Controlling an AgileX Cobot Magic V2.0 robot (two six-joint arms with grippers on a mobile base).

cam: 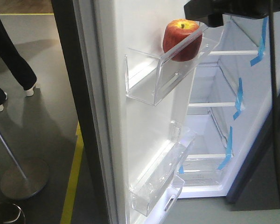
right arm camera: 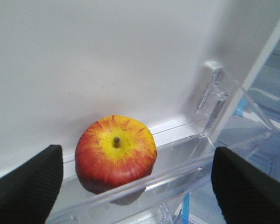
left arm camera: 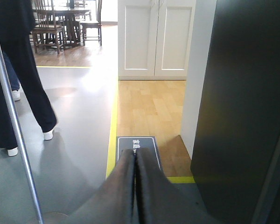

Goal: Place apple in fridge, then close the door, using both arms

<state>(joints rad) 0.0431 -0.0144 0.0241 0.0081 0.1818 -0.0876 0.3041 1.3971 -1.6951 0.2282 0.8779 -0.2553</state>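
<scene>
The red apple point(cam: 181, 39) with a yellow patch round its stem sits in the upper clear bin point(cam: 154, 79) on the white inner side of the open door point(cam: 130, 116). The wrist view shows the apple point(right arm camera: 115, 151) resting behind the bin's front rim point(right arm camera: 177, 179). My right gripper point(right arm camera: 137, 186) is open just in front of it, one finger on each side, touching nothing. The right arm point(cam: 224, 8) shows at the top edge. The fridge point(cam: 210, 116) stands open with glass shelves. My left gripper point(left arm camera: 135, 153) is shut and empty beside a dark panel point(left arm camera: 242, 116).
A person's legs point(cam: 9, 56) and a metal stand pole point(cam: 23, 177) are left of the door; the legs point(left arm camera: 18, 84) and the pole point(left arm camera: 14, 130) also show in the left wrist view. Yellow floor tape point(cam: 72, 182) runs below. A lower door bin point(cam: 163, 182) juts out. Blue tape strips point(cam: 239, 95) mark the shelves.
</scene>
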